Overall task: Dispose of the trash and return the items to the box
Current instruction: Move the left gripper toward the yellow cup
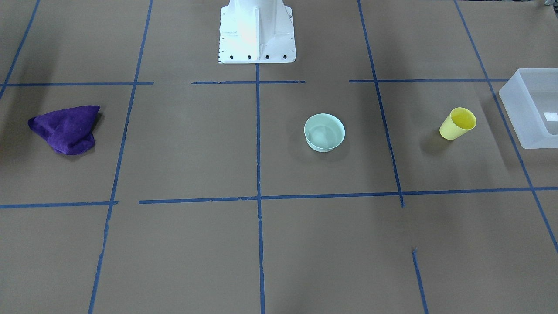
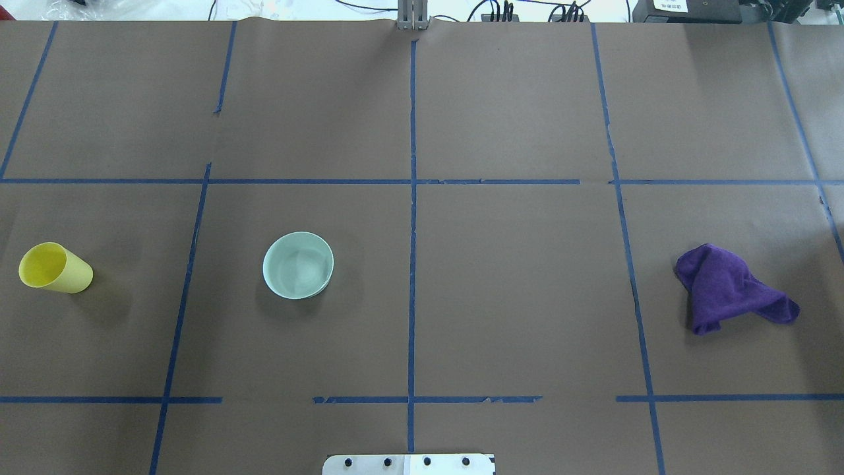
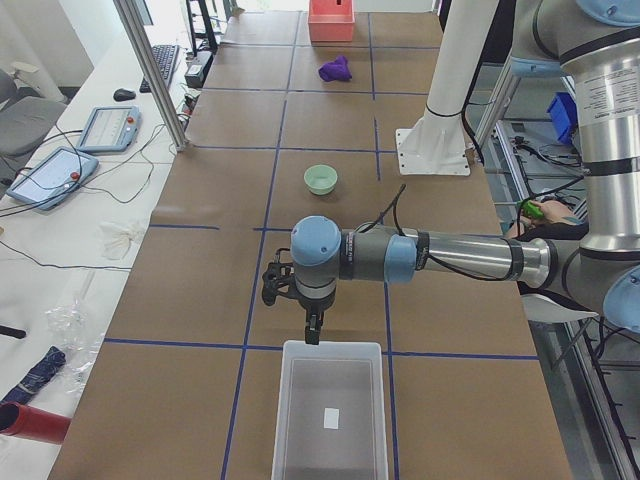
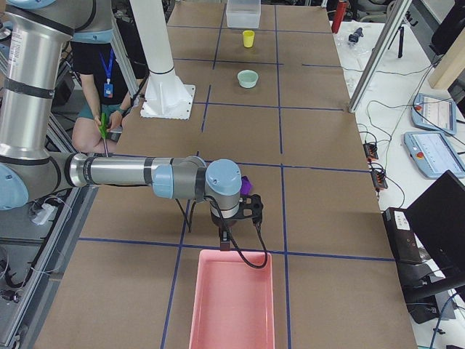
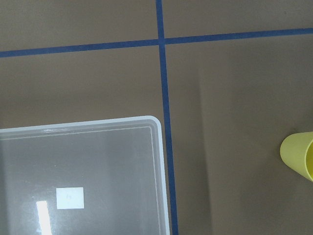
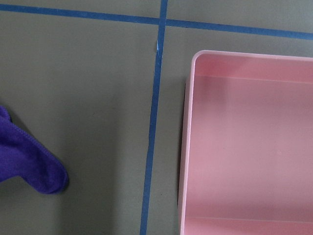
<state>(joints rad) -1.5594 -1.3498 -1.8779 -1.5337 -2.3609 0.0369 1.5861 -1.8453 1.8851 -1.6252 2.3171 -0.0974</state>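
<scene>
The yellow cup [image 1: 457, 123] stands upright on the table near the box [image 1: 514, 114]; it also shows in the overhead view [image 2: 55, 267] and at the left wrist view's right edge [image 5: 298, 154]. The mint-green bowl [image 1: 324, 132] stands upright and empty nearer the table's middle [image 2: 298, 265]. The frosted box [image 5: 98, 121] is empty but for its white label. My left gripper [image 3: 313, 330] hangs above the box's inner rim [image 3: 332, 346]. My right gripper [image 4: 225, 243] hangs at the other end, over a pink bin's rim. I cannot tell whether either is open or shut.
A crumpled purple cloth [image 2: 728, 290] lies near the pink bin [image 6: 190, 122] at the table's right end. The white robot base [image 1: 257, 32] stands at the table's robot side. An operator [image 4: 102, 80] sits behind the robot. Blue tape lines grid the brown table.
</scene>
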